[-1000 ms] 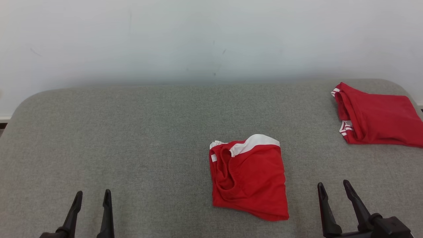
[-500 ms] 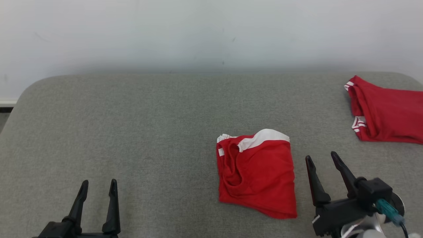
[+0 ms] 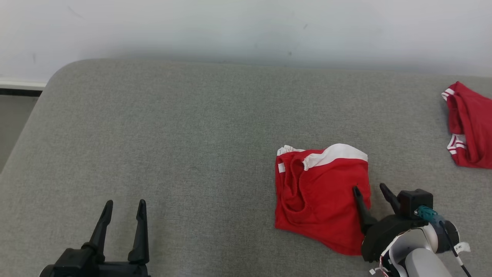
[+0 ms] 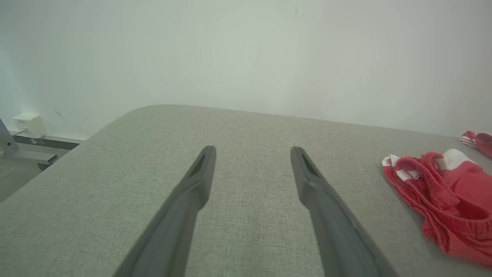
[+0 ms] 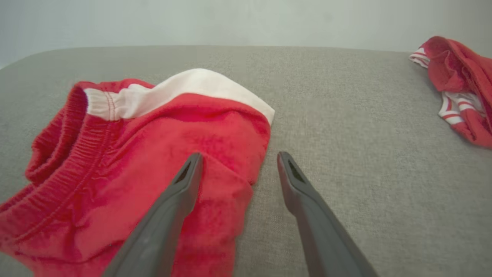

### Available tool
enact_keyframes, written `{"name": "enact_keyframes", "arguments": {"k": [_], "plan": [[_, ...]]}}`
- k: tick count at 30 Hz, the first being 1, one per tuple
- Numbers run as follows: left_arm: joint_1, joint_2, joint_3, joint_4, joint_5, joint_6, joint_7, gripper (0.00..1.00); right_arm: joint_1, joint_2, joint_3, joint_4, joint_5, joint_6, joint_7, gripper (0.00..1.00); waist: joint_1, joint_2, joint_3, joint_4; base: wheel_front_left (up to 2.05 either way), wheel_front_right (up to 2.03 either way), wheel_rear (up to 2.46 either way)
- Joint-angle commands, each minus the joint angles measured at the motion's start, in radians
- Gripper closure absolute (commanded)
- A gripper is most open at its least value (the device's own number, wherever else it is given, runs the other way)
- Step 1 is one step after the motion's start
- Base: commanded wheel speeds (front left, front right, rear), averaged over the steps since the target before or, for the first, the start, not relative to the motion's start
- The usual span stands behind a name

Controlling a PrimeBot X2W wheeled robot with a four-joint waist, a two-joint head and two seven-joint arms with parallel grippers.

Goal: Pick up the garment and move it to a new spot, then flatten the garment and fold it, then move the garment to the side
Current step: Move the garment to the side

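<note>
Since the right gripper (image 3: 369, 187) straddles, jaws spread, the right edge of the folded red garment (image 3: 319, 192) lying right of centre on the grey cushion (image 3: 173, 134), it should probably sink low and pinch all layers together, the left gripper (image 3: 125, 201) standing apart, likewise spread.

— What colours am I seeing on the garment (image 3: 323, 200)?
— Red, with a white band along one edge. The other garment (image 3: 471, 127) I see far right is red too, trim striped red and white.
— And underneath?
— Plain grey woven surface (image 3: 173, 134), off-white wall (image 3: 230, 27). My left gripper (image 3: 125, 201) and right gripper (image 3: 369, 187) are black, with a teal plug (image 3: 424, 212) on the right wrist.
</note>
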Motion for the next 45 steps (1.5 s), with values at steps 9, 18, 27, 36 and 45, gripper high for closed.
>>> {"name": "enact_keyframes", "arguments": {"k": [9,18,27,36,45], "plan": [[-0.029,-0.004,0.014,0.004,-0.002,0.005,0.0,0.0,-0.028,0.033,0.025,0.175,0.025,-0.003,-0.026,0.31,-0.0001,-0.0001,0.034,0.0,0.0,0.0,0.0],[-0.053,-0.005,0.013,0.006,-0.003,0.005,0.0,0.0,-0.127,-0.002,0.098,0.248,0.059,-0.003,-0.069,1.0,-0.0001,-0.0001,0.053,-0.025,0.0,0.0,0.0],[-0.088,-0.006,0.0,-0.016,-0.001,0.006,0.0,0.0,-0.289,-0.187,0.284,0.216,0.115,-0.003,-0.037,1.0,-0.0001,-0.0001,0.129,-0.075,0.0,0.0,0.0],[-0.16,-0.007,0.001,-0.077,0.011,0.011,0.0,0.0,-0.483,-0.429,0.396,0.085,0.194,-0.003,0.034,1.0,-0.0001,-0.0001,0.304,-0.158,0.0,0.0,0.0],[-0.238,0.013,-0.001,-0.164,0.044,0.0,0.0,0.0,-0.632,-0.622,0.425,-0.042,0.263,-0.003,0.116,1.0,-0.0001,-0.0001,0.476,-0.273,0.0,0.0,0.0]]}}
